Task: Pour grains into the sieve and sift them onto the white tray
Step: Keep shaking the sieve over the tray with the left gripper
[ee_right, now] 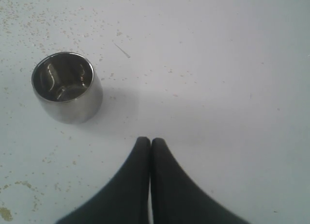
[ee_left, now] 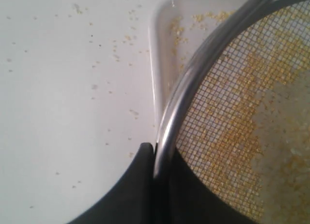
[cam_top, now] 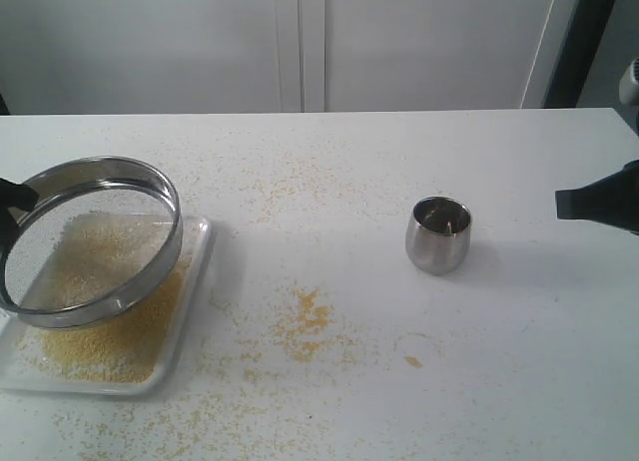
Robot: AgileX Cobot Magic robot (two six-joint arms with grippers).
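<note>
Tray (cam_top: pixel 203 256) sits at the counter's (cam_top: pixel 519 371) front-left. The sieve (cam_top: pixel 150 182) hangs tilted over the tray's left and rear part; can't tell whether they touch. Left tool (cam_top: pixel 12 197) is at the sieve's left edge, rim between its fingers. Grains (cam_top: pixel 110 351) lie in the tray, under and in front of the sieve. A spilled patch (cam_top: pixel 305 316) is on the counter between tray and cup (cam_top: pixel 438 235). The cup stands upright, right of centre. Right tool (cam_top: pixel 574 204) is at the far right, apart from the cup.
</note>
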